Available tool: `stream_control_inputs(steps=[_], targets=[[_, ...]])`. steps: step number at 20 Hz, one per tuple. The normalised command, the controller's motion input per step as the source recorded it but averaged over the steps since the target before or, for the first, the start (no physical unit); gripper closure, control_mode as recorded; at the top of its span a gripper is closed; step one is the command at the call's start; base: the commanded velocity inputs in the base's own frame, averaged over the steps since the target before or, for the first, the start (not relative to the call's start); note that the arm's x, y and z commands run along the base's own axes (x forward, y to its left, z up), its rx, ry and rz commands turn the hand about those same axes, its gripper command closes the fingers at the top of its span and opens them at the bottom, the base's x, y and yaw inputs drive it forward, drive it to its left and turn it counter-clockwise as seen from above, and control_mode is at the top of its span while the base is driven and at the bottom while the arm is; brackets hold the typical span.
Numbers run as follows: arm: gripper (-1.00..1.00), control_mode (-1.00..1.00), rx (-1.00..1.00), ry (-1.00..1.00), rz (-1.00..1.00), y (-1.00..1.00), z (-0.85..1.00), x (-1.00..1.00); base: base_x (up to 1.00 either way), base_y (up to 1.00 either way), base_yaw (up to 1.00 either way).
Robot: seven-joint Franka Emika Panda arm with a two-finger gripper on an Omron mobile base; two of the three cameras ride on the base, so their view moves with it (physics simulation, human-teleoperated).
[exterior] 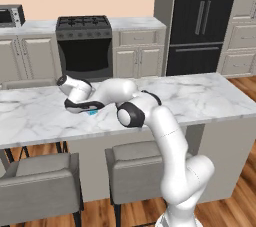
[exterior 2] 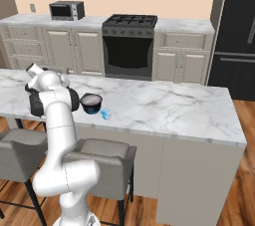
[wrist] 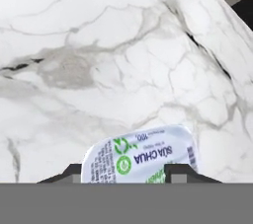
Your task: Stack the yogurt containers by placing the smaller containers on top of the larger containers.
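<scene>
A yogurt cup with a whitish printed top sits at the bottom of the hand view, on the marble. My gripper is open, with one dark fingertip at its left edge and the other over its right part. In the left base view my hand hangs low over the counter, and a bit of light-blue cup peeks out just under it. The right base view shows the tiny light-blue cup standing right of the dark yogurt cup. The bigger cup is that dark one, left of the small cup.
A bigger, dark round yogurt cup stands on the marble island counter, close to the small cup. Grey stools line the near side of the island. A stove, cabinets and a black fridge stand along the far wall.
</scene>
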Motion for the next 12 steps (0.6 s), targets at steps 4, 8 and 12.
stream_control_inputs(steps=[4, 8, 12], targets=[[1.00, -1.00, 0.00, 0.00, -0.01, -0.17, -0.09, 0.00, 0.00, 0.00, 0.00], [1.00, -1.00, 0.00, 0.00, -0.05, -0.06, 0.02, -0.03, 0.00, 0.00, 0.00], [1.00, -1.00, 0.00, 0.00, -0.05, 0.00, 0.21, -0.08, 0.00, 0.00, 0.00]])
